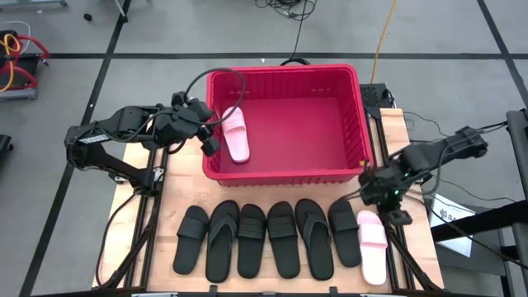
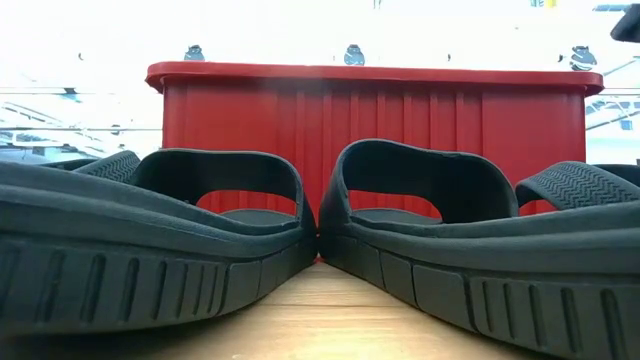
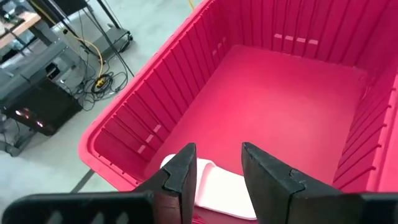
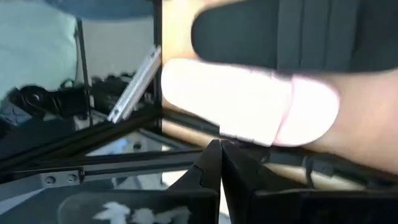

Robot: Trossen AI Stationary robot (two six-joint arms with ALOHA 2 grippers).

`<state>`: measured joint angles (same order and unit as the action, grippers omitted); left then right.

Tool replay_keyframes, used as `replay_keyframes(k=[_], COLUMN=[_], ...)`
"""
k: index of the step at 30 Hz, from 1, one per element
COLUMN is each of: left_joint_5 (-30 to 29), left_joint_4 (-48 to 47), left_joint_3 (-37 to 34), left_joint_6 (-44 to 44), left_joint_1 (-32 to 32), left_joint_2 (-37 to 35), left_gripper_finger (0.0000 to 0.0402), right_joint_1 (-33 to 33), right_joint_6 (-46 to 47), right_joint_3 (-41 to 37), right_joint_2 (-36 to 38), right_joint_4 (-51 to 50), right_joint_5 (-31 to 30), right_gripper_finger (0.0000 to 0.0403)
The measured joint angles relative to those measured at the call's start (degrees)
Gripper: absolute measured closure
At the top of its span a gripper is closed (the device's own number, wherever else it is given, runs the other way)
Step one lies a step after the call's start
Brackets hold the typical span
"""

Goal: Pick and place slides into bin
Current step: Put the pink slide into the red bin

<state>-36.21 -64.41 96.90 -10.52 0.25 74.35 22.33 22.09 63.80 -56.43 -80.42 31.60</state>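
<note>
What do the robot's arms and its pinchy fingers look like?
Both arms are dark, nearly black, and built from chunky jointed links. A black cable loops up over the left arm. The left gripper has two thick, dark, wedge-shaped fingers with stepped edges. The right gripper has the same dark fingers, narrowing to a point.

left claw [image 3: 217, 177] parted, arm extended; right claw [image 4: 219, 163] closed, moving.

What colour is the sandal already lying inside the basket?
Pale pink. The sandal in the red basket shows best in the high view.
</note>
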Motion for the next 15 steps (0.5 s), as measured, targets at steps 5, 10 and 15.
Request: replay_keyframes(k=[5, 10, 15], left_joint_5=[0.22, 0.31, 0.35], left_joint_4=[-0.08, -0.95, -3.27], left_joint_3=[-0.02, -0.02, -0.04], left_joint_6=[3.59, 6.73, 7.94], left_joint_1=[0.0, 0.0, 0.04], left_joint_2=[0.0, -0.2, -0.24], left_gripper_finger=[0.0277, 0.0277, 0.0277], right_joint_1=[1.46, 2.3, 6.21], right_joint_6=[1.25, 2.76, 7.31], right_joint_3=[-1.34, -1.34, -1.34], right_joint_2=[-5.02, -9.05, -11.83], right_joint_4=[0.61, 4.3, 8.58], right_joint_5=[2.58, 4.37, 4.45], right_gripper_finger=[0.0403, 0.0403, 0.0403])
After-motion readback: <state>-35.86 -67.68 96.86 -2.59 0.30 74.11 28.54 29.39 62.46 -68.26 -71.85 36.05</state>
